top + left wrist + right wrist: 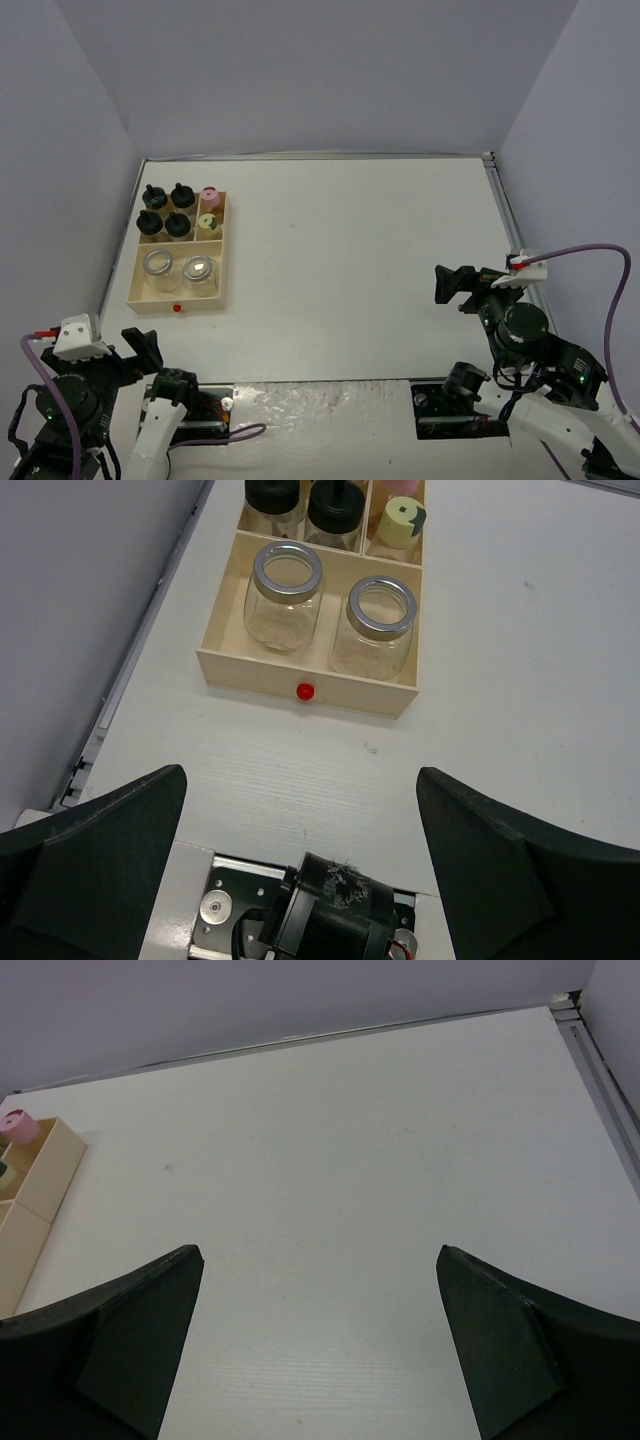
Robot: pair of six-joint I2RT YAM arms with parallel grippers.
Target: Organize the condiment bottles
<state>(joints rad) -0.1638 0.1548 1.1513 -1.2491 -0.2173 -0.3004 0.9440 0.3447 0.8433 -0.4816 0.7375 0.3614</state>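
All the jars stand in the pale wooden tray [132,285] at the table's left. Four black-capped jars [164,210] fill the back left compartment. The pink-capped jar [209,196] and the yellow-green-capped jar [208,223] stand in the small back right compartment. Two wider silvery-lidded jars [158,266] [198,270] share the front compartment, also seen in the left wrist view [286,592] [376,622]. My left gripper [150,350] is open and empty, near the table's front edge below the tray. My right gripper [452,285] is open and empty at the right.
A small red knob [305,691] sits on the tray's front wall. Grey walls close in the table on the left, back and right. A metal rail [508,215] runs along the right edge. The arm bases' mounting plates [195,408] lie at the near edge.
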